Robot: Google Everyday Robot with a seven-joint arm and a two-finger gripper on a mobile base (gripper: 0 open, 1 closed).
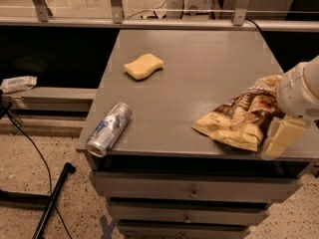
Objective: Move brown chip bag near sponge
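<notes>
The brown chip bag lies crumpled on the grey table, near its front right edge. The sponge is a pale yellow block lying on the table's back left part, well apart from the bag. My gripper hangs from the white arm at the right edge of the camera view. It straddles the bag's right end, low over the table's front right corner. The arm hides part of the bag's right side.
A silver-blue drink can lies on its side at the table's front left edge. Drawers sit below the tabletop. A metal railing runs behind the table. A black cable and pole lie on the floor at the left.
</notes>
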